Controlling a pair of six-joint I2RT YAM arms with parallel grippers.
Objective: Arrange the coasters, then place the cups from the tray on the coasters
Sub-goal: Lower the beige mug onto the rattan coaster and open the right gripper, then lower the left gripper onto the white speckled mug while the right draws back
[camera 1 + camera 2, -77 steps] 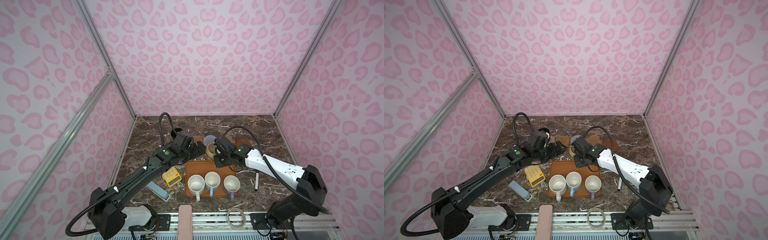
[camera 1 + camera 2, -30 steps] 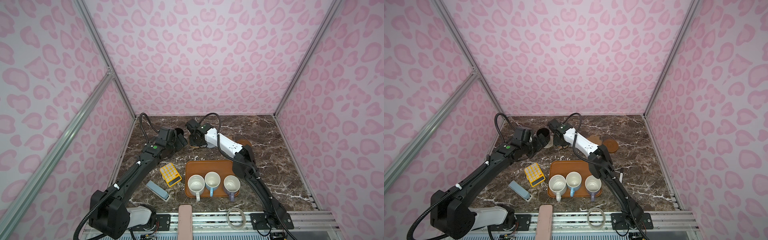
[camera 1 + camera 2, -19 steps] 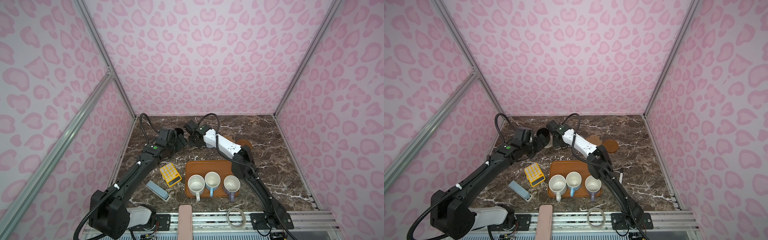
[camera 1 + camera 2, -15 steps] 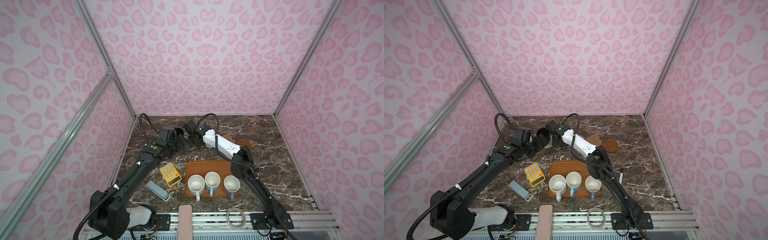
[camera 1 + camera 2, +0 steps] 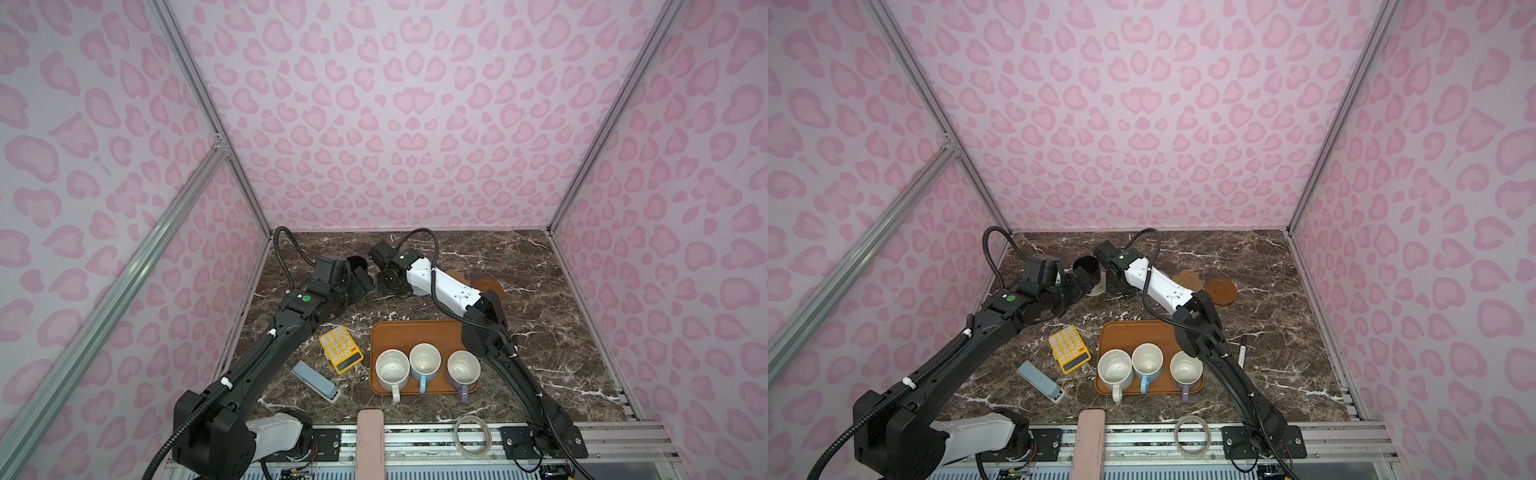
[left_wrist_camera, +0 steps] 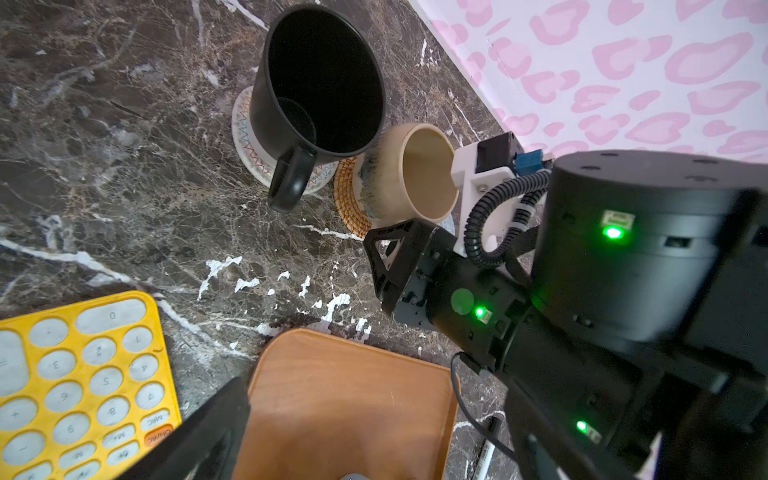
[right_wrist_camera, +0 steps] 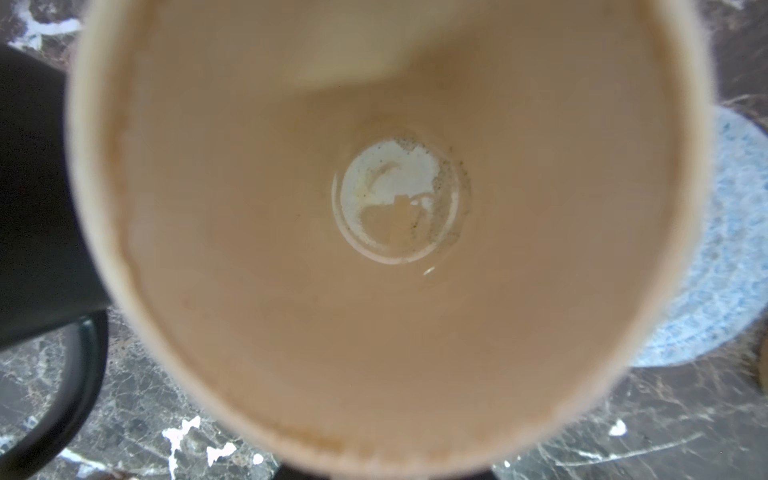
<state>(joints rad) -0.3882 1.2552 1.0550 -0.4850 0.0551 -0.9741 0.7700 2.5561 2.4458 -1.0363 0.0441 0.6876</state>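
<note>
The black cup (image 6: 320, 83) stands on the whitish coaster (image 6: 245, 129) at the back. Beside it the cream-yellow cup (image 6: 415, 174) rests on the tan rattan coaster (image 6: 347, 208). My right gripper (image 5: 386, 277) is right over it, and its rim fills the right wrist view, hiding the jaws. The light-blue coaster (image 7: 731, 249) lies next to that cup. A flower-shaped coaster (image 5: 1187, 278) and a dark-brown disc (image 5: 1221, 291) lie to the right. My left gripper (image 5: 365, 284) is open and empty beside the black cup. The tray (image 5: 415, 332) holds a white (image 5: 392, 370), a blue (image 5: 424, 359) and a lavender cup (image 5: 463, 366).
A yellow calculator (image 5: 340, 349) and a grey-blue case (image 5: 316, 380) lie left of the tray. A pen (image 5: 1241, 351) lies to its right. A clear ring (image 5: 472, 432) sits on the front rail. Pink walls close in the back and both sides.
My right arm has carried the cream-yellow cup from above the tray's far edge to the back beside the black cup. My left gripper has drawn back to the left, still open.
</note>
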